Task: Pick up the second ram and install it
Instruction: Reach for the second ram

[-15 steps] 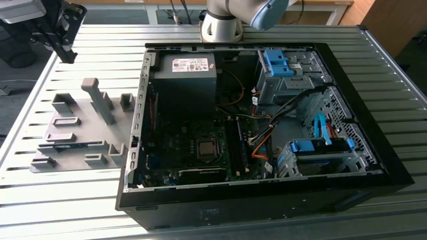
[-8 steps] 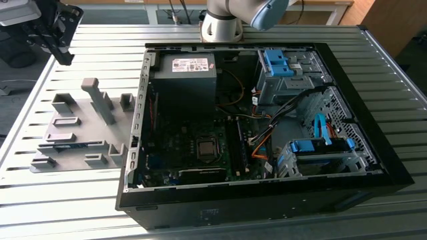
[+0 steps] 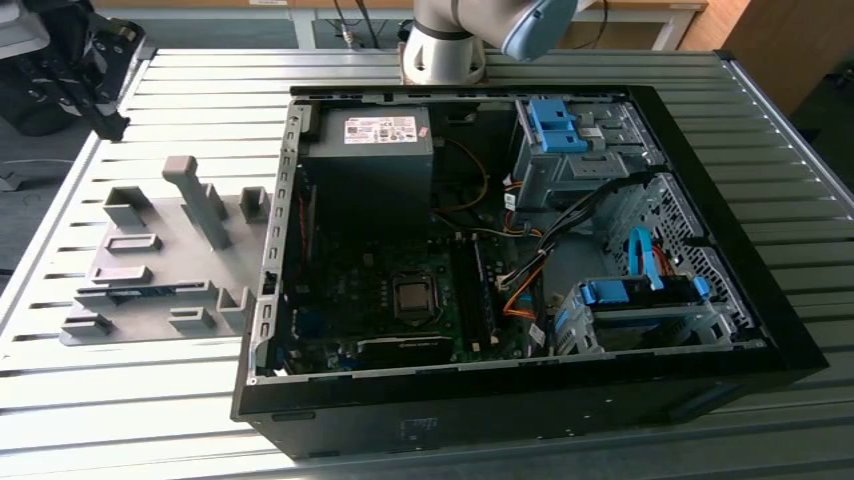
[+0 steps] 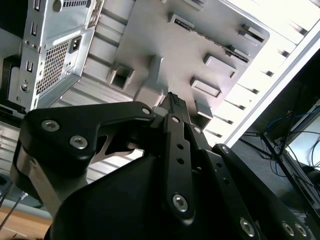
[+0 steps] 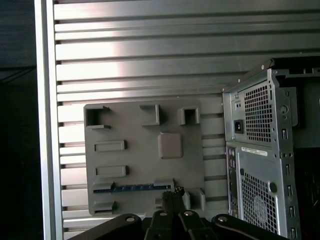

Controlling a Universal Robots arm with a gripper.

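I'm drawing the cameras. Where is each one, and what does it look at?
Exterior view: off the arm, high up, looking down into the open PC case; the arm's base shows beyond it.
First wrist view: on the arm, looking straight down at the grey fixture plate with the second ram; the gripper shows, shut.
Second wrist view: on the arm, looking slantwise past the gripper at that plate.
Both wrist views share the plate, gripper and PC case.
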